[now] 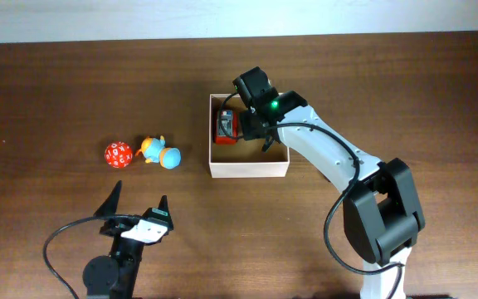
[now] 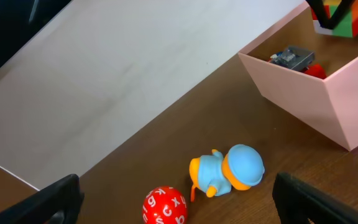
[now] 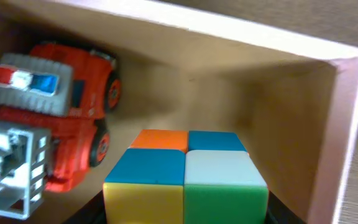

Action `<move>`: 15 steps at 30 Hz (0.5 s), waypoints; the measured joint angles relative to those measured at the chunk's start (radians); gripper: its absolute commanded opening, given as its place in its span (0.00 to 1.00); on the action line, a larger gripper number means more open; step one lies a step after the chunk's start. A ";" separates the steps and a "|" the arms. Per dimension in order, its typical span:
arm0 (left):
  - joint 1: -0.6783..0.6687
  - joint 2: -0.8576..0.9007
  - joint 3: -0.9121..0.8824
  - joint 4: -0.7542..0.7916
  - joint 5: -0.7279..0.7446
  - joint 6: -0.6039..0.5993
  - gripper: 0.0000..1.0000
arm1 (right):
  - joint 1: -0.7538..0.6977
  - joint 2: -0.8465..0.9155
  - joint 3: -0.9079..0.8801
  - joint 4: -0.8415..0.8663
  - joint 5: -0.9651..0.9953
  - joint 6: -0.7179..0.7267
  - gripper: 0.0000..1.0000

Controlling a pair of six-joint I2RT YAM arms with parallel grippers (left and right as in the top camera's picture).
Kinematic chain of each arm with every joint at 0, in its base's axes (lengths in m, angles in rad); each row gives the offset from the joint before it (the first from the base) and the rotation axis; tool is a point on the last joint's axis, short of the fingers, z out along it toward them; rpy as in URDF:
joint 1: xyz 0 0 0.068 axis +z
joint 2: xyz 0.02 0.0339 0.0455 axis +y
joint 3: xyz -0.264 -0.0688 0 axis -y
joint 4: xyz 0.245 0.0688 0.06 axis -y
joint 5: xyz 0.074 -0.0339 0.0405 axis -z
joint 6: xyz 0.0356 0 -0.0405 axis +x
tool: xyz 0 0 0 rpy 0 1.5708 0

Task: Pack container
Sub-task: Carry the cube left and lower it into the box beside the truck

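Note:
The container (image 1: pixel 249 169), a square white-walled box with a tan inside, stands at the table's middle and also shows in the left wrist view (image 2: pixel 316 106) and the right wrist view (image 3: pixel 347 124). A red toy truck (image 1: pixel 226 127) (image 3: pixel 61 124) lies in its left part. My right gripper (image 1: pixel 261 129) (image 3: pixel 185 214) reaches into the container and is shut on a multicoloured cube (image 3: pixel 185 177) beside the truck. My left gripper (image 1: pixel 139 196) (image 2: pixel 182 202) is open and empty near the front edge, short of the toys.
A red ball with white letters (image 1: pixel 118 154) (image 2: pixel 165 206) and a blue-and-orange duck toy (image 1: pixel 160 153) (image 2: pixel 229 171) lie on the brown table left of the container. A white surface runs along the table's far edge.

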 measured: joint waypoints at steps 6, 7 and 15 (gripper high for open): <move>0.000 0.000 0.000 0.000 0.000 0.000 0.99 | 0.000 0.006 0.000 0.011 0.058 -0.005 0.47; 0.000 0.000 0.000 0.000 0.000 0.000 0.99 | 0.000 0.006 0.000 0.013 0.063 -0.006 0.47; 0.000 0.000 0.000 0.000 0.000 0.000 0.99 | -0.009 0.008 0.000 0.030 0.082 -0.010 0.47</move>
